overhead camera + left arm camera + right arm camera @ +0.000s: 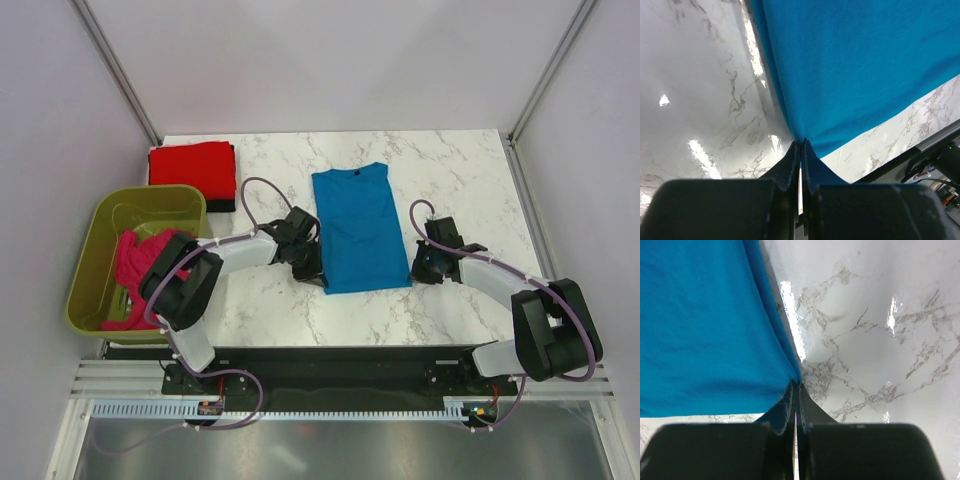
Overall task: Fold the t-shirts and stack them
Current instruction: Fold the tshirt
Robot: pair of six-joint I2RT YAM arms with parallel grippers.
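- One white marble counter [460, 180] holds a blue t-shirt [358, 225], flat in the middle, neck at the far end.
- A green tub [100, 220] at the left holds a crumpled pink t-shirt [135, 260], partly hidden by the left arm.
- A folded red t-shirt [192, 170] sits far left.
- The left tool [801, 145] pinches the blue t-shirt at its near left corner.
- The right tool [796, 385] pinches its near right corner.

Bright overhead light throws white glare on the marble tabletop [690, 100], shadows soft
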